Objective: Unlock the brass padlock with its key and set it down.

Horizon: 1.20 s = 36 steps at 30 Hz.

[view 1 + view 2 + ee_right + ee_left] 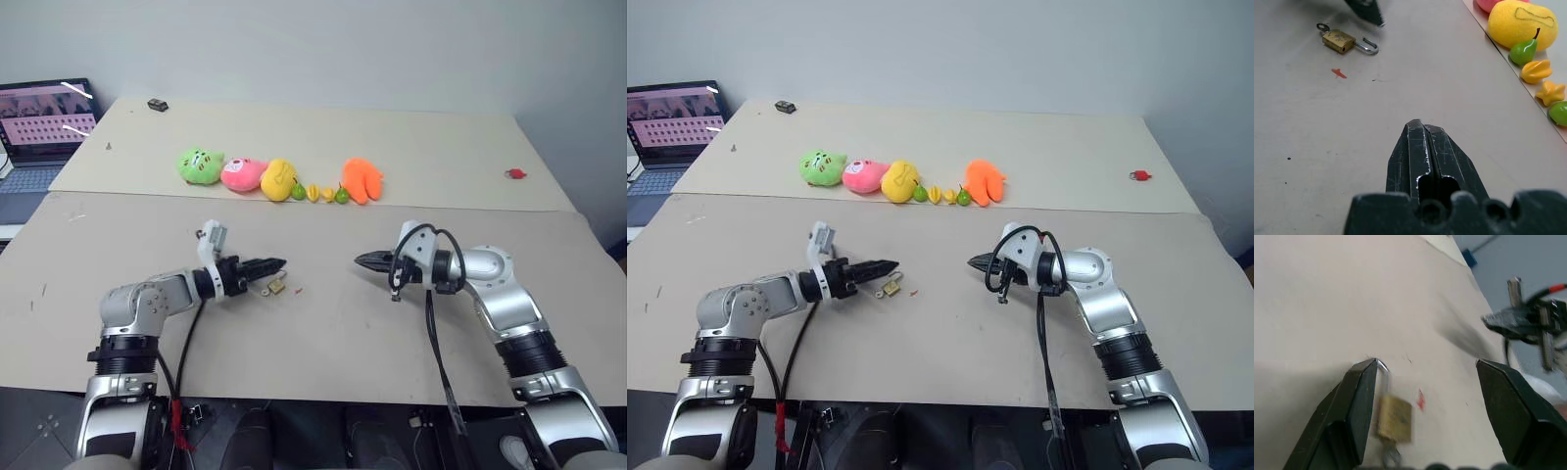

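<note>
The brass padlock (1339, 41) lies flat on the tan table (333, 333), its silvery shackle (1367, 46) swung out like an open hook. The key (1321, 27) sticks in the end opposite the shackle. My left gripper (1426, 363) hovers just over the padlock (277, 287) with its jaws wide apart; the lock sits close beside one finger (1359, 401), not gripped. My right gripper (361, 260) is shut on nothing and points toward the left one from a hand's width away; its fingertips (1420, 129) are pressed together.
A row of plush toys (240, 173) and small toy fruits (321, 193) lines the seam with the far table. An orange plush (361, 180) ends the row. A small red object (515, 173) lies far right, a laptop (44, 127) at far left. A red mark (1338, 73) is near the lock.
</note>
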Each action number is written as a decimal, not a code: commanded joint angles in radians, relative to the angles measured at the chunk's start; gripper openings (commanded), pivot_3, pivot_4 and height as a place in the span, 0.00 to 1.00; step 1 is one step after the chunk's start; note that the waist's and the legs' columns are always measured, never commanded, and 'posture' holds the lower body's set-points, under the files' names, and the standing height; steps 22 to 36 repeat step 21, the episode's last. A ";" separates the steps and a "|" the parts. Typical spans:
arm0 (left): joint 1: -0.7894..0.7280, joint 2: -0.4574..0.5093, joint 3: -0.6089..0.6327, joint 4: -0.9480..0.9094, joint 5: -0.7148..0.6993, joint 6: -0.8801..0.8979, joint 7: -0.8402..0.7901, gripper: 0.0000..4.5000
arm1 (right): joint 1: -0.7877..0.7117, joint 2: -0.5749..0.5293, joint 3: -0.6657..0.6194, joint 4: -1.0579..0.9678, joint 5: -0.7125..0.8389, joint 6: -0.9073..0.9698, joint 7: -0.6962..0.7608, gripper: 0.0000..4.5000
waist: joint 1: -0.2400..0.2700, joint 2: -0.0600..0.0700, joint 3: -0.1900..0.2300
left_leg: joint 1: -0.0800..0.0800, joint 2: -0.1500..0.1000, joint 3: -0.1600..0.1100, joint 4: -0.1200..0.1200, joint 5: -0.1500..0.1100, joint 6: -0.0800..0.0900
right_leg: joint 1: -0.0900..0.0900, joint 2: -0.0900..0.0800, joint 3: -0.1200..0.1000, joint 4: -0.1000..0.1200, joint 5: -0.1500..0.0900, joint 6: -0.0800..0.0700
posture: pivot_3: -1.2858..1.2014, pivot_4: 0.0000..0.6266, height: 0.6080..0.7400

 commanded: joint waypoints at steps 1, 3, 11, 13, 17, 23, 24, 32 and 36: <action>0.021 -0.015 0.100 -0.023 0.075 -0.163 0.153 0.75 | -0.004 -0.010 -0.053 -0.015 0.037 0.013 -0.013 0.00 | -0.001 0.000 0.000 | 0.000 0.000 0.000 0.000 0.000 0.000 | 0.000 0.000 0.000 0.000 0.000 0.000 | 0.52 0.24 0.86; 0.020 -0.032 0.165 -0.042 0.058 -0.174 0.231 0.75 | -0.007 -0.007 -0.067 -0.002 0.048 0.020 -0.018 0.00 | 0.001 0.000 0.000 | 0.000 0.000 0.000 0.000 0.000 0.000 | 0.000 0.000 0.000 0.000 0.000 0.000 | 0.52 0.24 0.86; 0.125 -0.118 0.229 -0.310 0.075 -0.229 0.444 0.75 | 0.035 0.054 -0.190 0.025 0.125 0.083 -0.161 0.00 | 0.012 0.000 0.000 | -0.001 -0.002 0.000 0.000 0.000 0.000 | 0.000 -0.002 0.000 0.000 0.001 0.001 | 0.52 0.24 0.86; 0.162 -0.145 0.231 -0.368 0.077 -0.236 0.483 0.75 | 0.071 0.077 -0.259 0.027 0.180 0.137 -0.213 0.00 | 0.018 0.000 0.000 | -0.001 -0.002 0.000 0.000 0.000 0.000 | 0.001 -0.002 0.000 0.000 0.001 0.001 | 0.52 0.24 0.86; 0.254 -0.183 0.216 -0.448 0.100 -0.247 0.538 0.75 | 0.152 0.123 -0.392 0.021 0.268 0.211 -0.333 0.00 | 0.026 0.000 0.000 | 0.000 -0.002 0.000 0.000 0.000 0.000 | 0.001 -0.002 0.000 0.000 0.001 0.001 | 0.52 0.24 0.86; 0.362 -0.183 0.133 -0.444 0.208 -0.318 0.533 0.75 | 0.202 0.171 -0.506 0.025 0.355 0.258 -0.430 0.00 | 0.025 0.000 0.000 | 0.000 -0.002 0.000 0.000 0.000 0.000 | 0.001 -0.002 0.001 0.000 0.001 0.001 | 0.52 0.24 0.86; 0.362 -0.183 0.133 -0.444 0.208 -0.318 0.533 0.75 | 0.202 0.171 -0.506 0.025 0.355 0.258 -0.430 0.00 | 0.025 0.000 0.000 | 0.000 -0.002 0.000 0.000 0.000 0.000 | 0.001 -0.002 0.001 0.000 0.001 0.001 | 0.52 0.24 0.86; 0.362 -0.183 0.133 -0.444 0.208 -0.318 0.533 0.75 | 0.202 0.171 -0.506 0.025 0.355 0.258 -0.430 0.00 | 0.025 0.000 0.000 | 0.000 -0.002 0.000 0.000 0.000 0.000 | 0.001 -0.002 0.001 0.000 0.001 0.001 | 0.52 0.24 0.86; 0.362 -0.183 0.133 -0.444 0.208 -0.318 0.533 0.75 | 0.202 0.171 -0.506 0.025 0.355 0.258 -0.430 0.00 | 0.025 0.000 0.000 | 0.000 -0.002 0.000 0.000 0.000 0.000 | 0.001 -0.002 0.001 0.000 0.001 0.001 | 0.52 0.24 0.86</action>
